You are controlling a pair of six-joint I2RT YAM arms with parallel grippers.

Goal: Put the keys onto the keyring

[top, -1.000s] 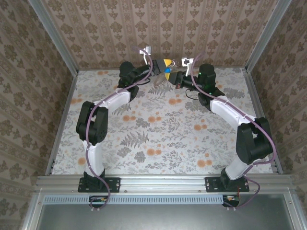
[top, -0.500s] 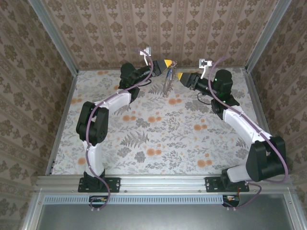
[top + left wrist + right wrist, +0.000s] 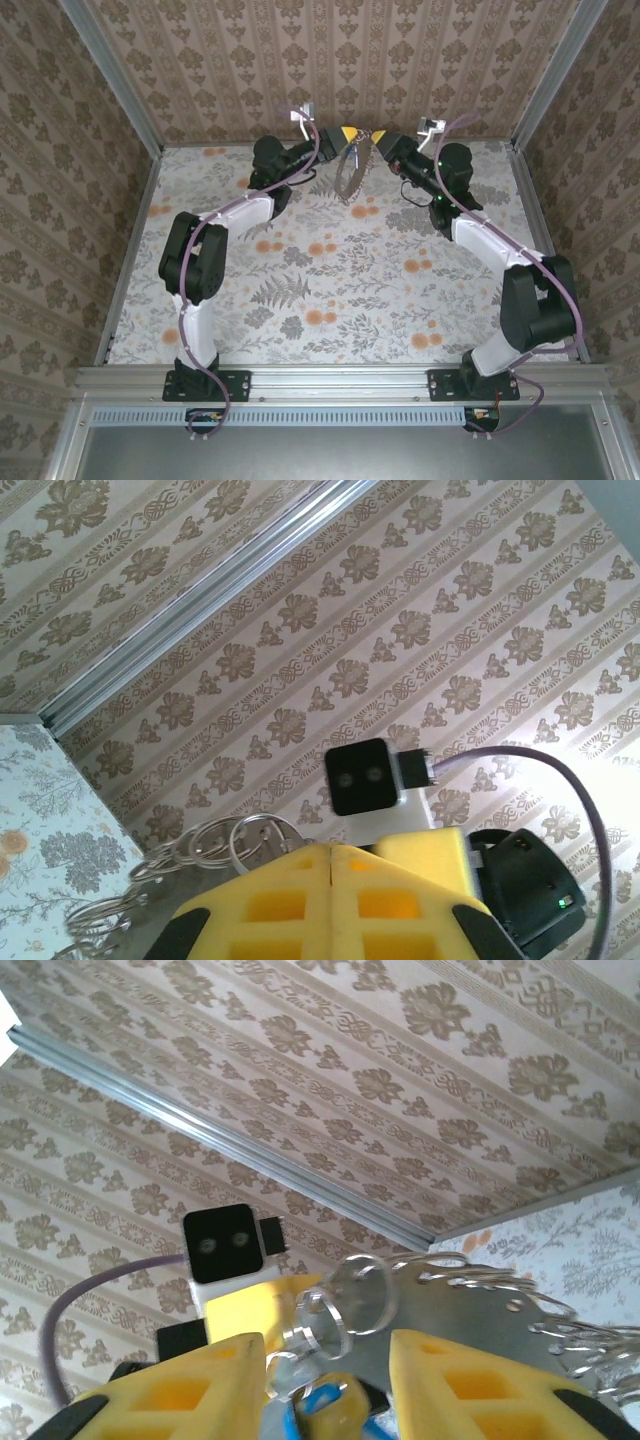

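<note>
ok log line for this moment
left gripper: shut on keyring, chain hanging | right gripper: open, blue key in the gap | key threaded on keyring: cannot tell

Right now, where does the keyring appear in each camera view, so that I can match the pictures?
Top external: the keyring hangs at top centre, over the floral tabletop.
Left wrist: the keyring is at bottom left, beside the left gripper, jaws shut.
Right wrist: the keyring is at lower centre, between the open jaws of the right gripper.
Shared landmark: the floral tabletop, at each wrist picture's edge.
</note>
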